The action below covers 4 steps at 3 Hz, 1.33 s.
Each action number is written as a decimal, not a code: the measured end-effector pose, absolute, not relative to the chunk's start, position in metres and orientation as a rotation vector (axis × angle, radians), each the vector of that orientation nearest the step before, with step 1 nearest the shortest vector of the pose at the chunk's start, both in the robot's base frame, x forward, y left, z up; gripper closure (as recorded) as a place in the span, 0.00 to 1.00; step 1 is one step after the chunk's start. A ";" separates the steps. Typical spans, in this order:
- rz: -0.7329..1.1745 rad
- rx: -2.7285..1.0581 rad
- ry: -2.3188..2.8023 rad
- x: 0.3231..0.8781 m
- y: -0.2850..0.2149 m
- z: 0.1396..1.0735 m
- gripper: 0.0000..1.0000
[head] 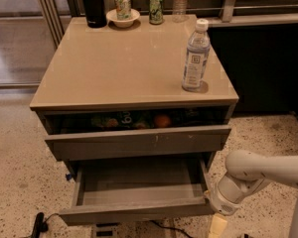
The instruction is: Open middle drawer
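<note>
Middle drawer point(139, 188) is found standing well out from the cabinet, directly beneath the top drawer point(139, 144). Its bare grey interior is exposed and its slanted front lies nearest the camera. Its front edge projects past the top drawer, which is seen slightly ajar.

Open speckled floor point(20, 172) is noted to the left of the drawer. On the right, the room beside the drawer's front right corner is taken up by the robot's pale arm point(260, 170).

The hand point(217, 226) is located low at the bottom edge of the view, just beside that corner. It is wide open; whether the drawer is touched by it cannot be told.

On the table point(114, 68) a water bottle point(195, 56) is placed near the right front edge. Its white label carries a small dark square mark, and the print cannot be read.

Along the back edge are set:
- a black flask point(92, 4) bearing a white logo;
- a white bowl point(123, 19) with a can point(122, 5) standing in it;
- a green can point(156, 8);
- a clear bottle point(179, 1).

No writing on the cans can be read.

Inside the top drawer an orange round item point(162, 120) and dark packets are made out; pale lettering on one packet is not legible. A black cable point(38, 224) is noted on the floor at the lower left.
</note>
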State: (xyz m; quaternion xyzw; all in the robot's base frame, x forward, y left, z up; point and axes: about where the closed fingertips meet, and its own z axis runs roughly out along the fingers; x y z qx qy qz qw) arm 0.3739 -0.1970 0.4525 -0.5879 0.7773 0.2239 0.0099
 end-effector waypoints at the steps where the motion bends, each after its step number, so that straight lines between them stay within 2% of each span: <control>1: 0.672 -1.857 2.424 0.386 -0.189 0.461 0.00; 3: 0.602 -1.890 2.400 0.415 -0.173 0.473 0.00; 4: 0.598 -1.853 2.364 0.424 -0.167 0.470 0.19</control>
